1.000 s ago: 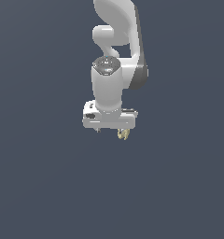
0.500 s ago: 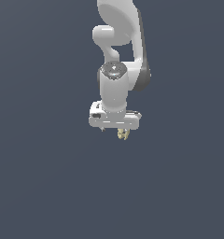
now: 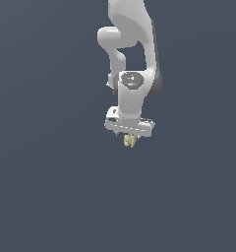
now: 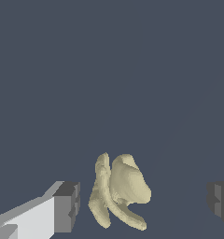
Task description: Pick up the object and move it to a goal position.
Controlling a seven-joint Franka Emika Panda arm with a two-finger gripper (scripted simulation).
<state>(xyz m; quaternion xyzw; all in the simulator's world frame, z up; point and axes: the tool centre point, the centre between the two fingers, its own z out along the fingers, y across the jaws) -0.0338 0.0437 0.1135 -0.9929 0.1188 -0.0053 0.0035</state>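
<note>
Exterior view: I see the arm pointing down with the gripper at its lower end, and the object directly beneath the gripper body. Its small size suggests it is light. The fingers are too small here to separate, and no goal marker or bench edge is visible against the uniform grey.

Wrist view: the object sits between the two fingers, with clear gaps on both sides, so I read the gripper as released. The shape is lumpy with curved prongs; I judge it rigid and prone to twisting. I would grip across the thick rounded lobe. The right fingertip is cropped.
</note>
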